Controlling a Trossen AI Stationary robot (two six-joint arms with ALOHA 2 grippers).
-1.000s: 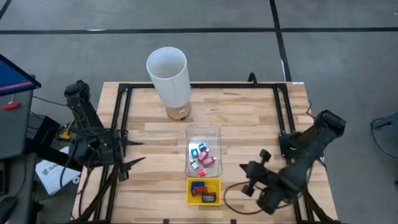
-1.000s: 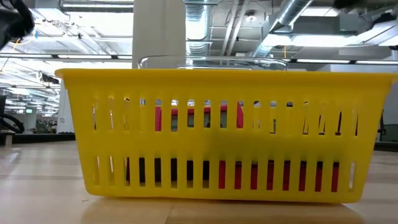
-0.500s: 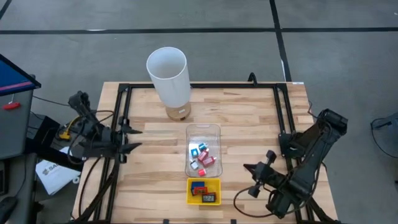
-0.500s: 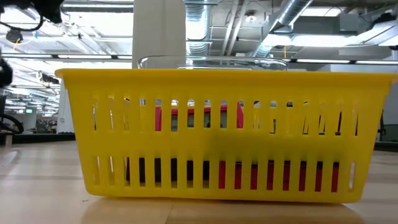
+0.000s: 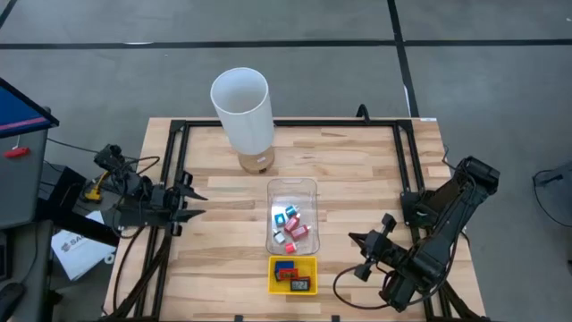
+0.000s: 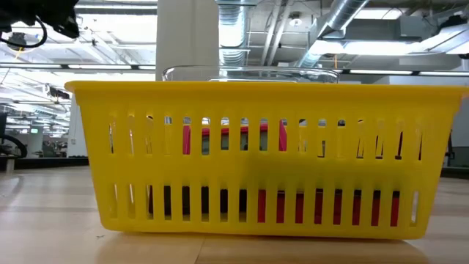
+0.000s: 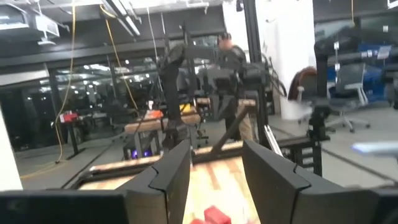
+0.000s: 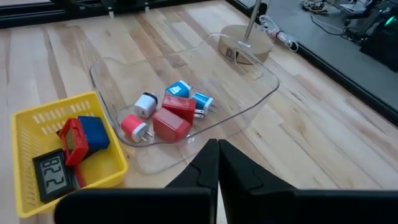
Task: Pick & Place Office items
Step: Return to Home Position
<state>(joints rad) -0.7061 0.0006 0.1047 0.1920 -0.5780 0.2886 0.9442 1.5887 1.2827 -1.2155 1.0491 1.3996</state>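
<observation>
High view is showing my left gripper (image 5: pixel 190 205) at the desk's (image 5: pixel 357 161) left edge, jaws apart, and my right gripper (image 8: pixel 217 148) near its front-right corner, jaws together. Office items (image 5: pixel 292 225) are lying mid-desk in the clear bin (image 5: pixel 292 185) and yellow bin (image 5: pixel 273 284).

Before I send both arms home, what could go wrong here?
1. The right gripper, shut on nothing, hangs close to the yellow bin and the clear bin. A wide swing could knock either one and spill the office items.
2. The tall white cylinder stands just behind the clear bin, so a shoved bin might topple it.
3. The left gripper, open, sits by the black frame rail and could clip it.
</observation>
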